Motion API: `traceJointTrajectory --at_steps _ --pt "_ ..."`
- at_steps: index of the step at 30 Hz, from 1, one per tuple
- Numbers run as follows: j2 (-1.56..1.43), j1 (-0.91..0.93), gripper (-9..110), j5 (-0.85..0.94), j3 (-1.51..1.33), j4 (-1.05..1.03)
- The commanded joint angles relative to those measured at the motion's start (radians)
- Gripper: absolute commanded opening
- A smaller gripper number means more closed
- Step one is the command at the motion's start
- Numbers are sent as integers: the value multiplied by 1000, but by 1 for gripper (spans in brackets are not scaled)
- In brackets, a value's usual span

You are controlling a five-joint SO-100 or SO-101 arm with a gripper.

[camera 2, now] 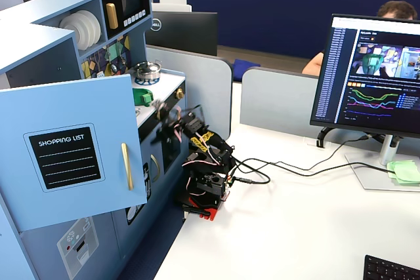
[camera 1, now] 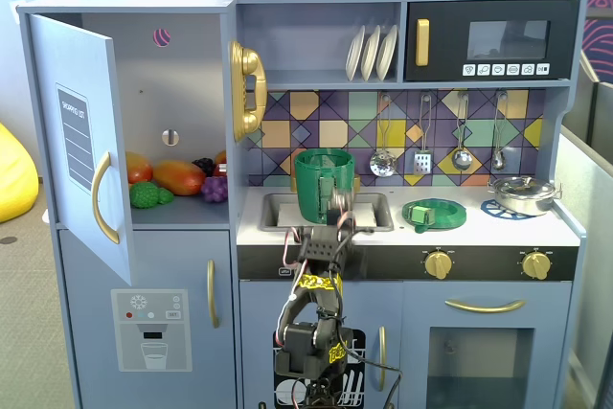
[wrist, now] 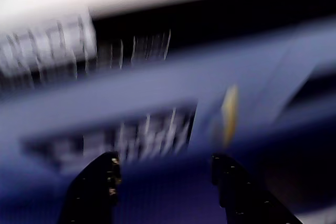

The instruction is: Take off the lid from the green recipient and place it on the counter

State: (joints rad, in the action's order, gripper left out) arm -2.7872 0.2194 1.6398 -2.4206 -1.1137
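In a fixed view the green recipient (camera 1: 323,184) stands upright and open-topped at the sink, at the back of the white counter (camera 1: 479,229). The lid (camera 1: 434,213) lies flat on the counter to its right, apart from it. My gripper (camera 1: 340,210) is blurred in front of the recipient's lower right, at the counter's front edge. In the wrist view my gripper (wrist: 165,165) is open with nothing between the jaws, and only the blurred blue cabinet front lies behind. In the other fixed view my gripper (camera 2: 164,113) sits beside the kitchen front.
A silver pot (camera 1: 522,194) stands on the right burner. Utensils (camera 1: 421,155) hang on the back wall. The left cupboard door (camera 1: 84,141) is swung open, with toy fruit (camera 1: 172,179) inside. A monitor (camera 2: 367,73) and cables (camera 2: 282,168) are on the desk.
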Motion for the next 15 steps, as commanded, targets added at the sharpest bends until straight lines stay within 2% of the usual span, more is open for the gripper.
traceJointTrajectory --at_steps 1,6,15 --pt "-63 -130 7 -23 -215 80" --pt "-124 -213 3 -54 -397 69" --pt "-316 -238 1 -86 -514 -259"
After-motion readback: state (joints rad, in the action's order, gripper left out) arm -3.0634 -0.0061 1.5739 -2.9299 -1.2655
